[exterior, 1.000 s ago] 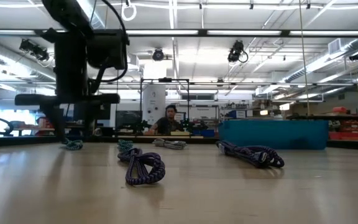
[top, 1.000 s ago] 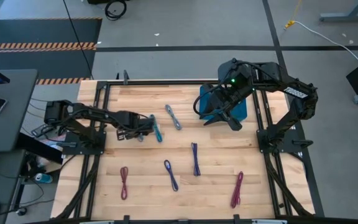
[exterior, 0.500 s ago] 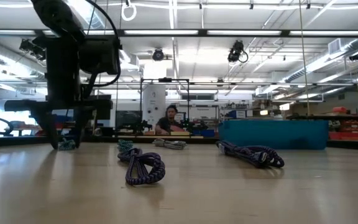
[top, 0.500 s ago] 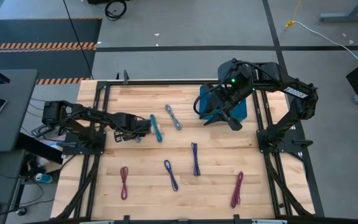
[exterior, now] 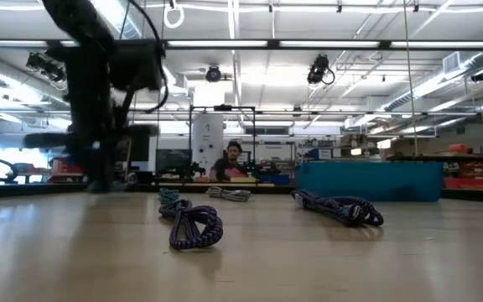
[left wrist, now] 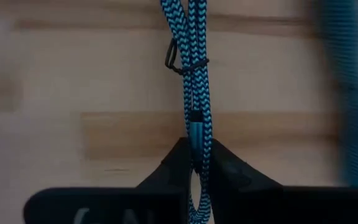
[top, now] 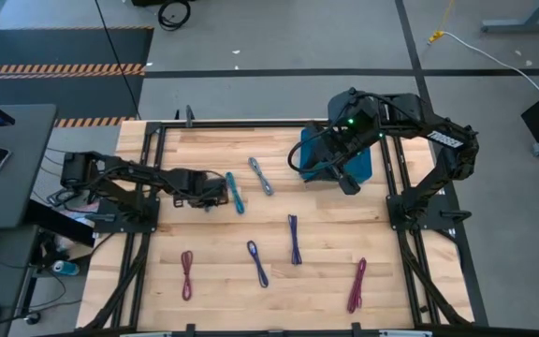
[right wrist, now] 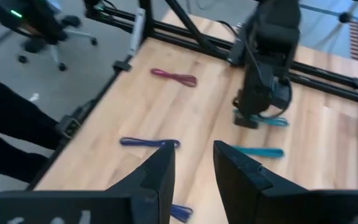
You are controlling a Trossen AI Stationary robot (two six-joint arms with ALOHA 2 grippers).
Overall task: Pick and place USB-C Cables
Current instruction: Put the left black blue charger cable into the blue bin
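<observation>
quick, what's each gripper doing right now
Left gripper: jaws closed on the teal cable, low at the table.
Right gripper: jaws open, holding nothing, above the blue bin.

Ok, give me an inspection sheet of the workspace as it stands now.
Surface: wooden table, black frame rails.
Job's things: teal cable in the left gripper; grey-blue cable, two blue-purple cables, maroon cable and magenta cable loose on the wood.
Job's container: blue bin at the far right.
Grippers: left gripper shut on teal cable; right gripper open, empty, over the bin.
Cables: black robot wiring along both arms.
Surroundings: person seated beyond the table.
</observation>
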